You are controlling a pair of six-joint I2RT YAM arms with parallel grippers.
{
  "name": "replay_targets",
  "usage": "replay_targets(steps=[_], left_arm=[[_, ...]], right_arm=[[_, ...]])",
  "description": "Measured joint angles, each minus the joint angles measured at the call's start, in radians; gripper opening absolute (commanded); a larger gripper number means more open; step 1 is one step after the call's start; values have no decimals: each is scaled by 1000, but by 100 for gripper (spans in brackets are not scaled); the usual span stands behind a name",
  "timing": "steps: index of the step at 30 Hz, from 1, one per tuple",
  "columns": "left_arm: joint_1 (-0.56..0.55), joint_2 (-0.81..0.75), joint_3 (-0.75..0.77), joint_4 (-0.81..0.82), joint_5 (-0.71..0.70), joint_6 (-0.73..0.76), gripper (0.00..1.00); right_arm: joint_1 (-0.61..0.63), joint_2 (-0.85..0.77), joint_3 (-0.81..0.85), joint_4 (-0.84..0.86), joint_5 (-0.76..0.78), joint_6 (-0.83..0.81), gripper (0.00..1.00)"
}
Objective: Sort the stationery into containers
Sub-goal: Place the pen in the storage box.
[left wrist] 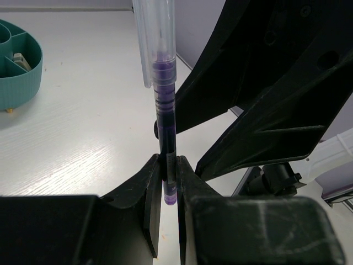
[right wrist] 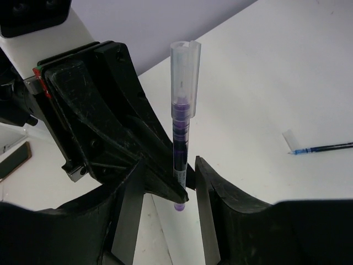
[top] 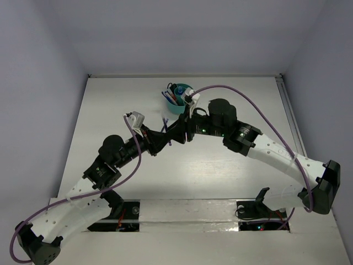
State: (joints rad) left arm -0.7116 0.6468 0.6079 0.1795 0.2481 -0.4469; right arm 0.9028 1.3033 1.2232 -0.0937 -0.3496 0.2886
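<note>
My left gripper (left wrist: 168, 171) is shut on the lower end of a purple pen (left wrist: 164, 99) with a clear cap, and holds it upright above the table. My right gripper (right wrist: 168, 171) is open, with one finger on each side of the same pen (right wrist: 182, 110) and of the left gripper's fingertips (right wrist: 160, 176). Its right finger stands apart from the pen. The two grippers meet mid-table in the top view, left (top: 164, 138) and right (top: 175, 130). The teal cup (top: 177, 98) stands just behind them with several pens in it. It also shows in the left wrist view (left wrist: 22, 77).
A thin blue pen (right wrist: 325, 148) with a pale bit (right wrist: 289, 138) beside its tip lies on the white table. The right gripper's black body (left wrist: 265, 99) fills the right of the left wrist view. Purple cables (top: 248, 102) arc over both arms.
</note>
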Motion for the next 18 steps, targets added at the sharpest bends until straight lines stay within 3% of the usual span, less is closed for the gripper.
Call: replay_targets(steps=[5, 8, 15, 18], left_arm=[[0, -1, -2, 7, 2, 0, 0], [-7, -1, -5, 9, 10, -1, 0], [-7, -1, -5, 13, 24, -4, 0], [-7, -2, -5, 11, 24, -4, 0]], right_arm=[[0, 0, 0, 38, 13, 7, 58], [0, 0, 0, 68, 29, 10, 60], [0, 3, 0, 88, 46, 21, 41], [0, 22, 0, 95, 48, 27, 24]])
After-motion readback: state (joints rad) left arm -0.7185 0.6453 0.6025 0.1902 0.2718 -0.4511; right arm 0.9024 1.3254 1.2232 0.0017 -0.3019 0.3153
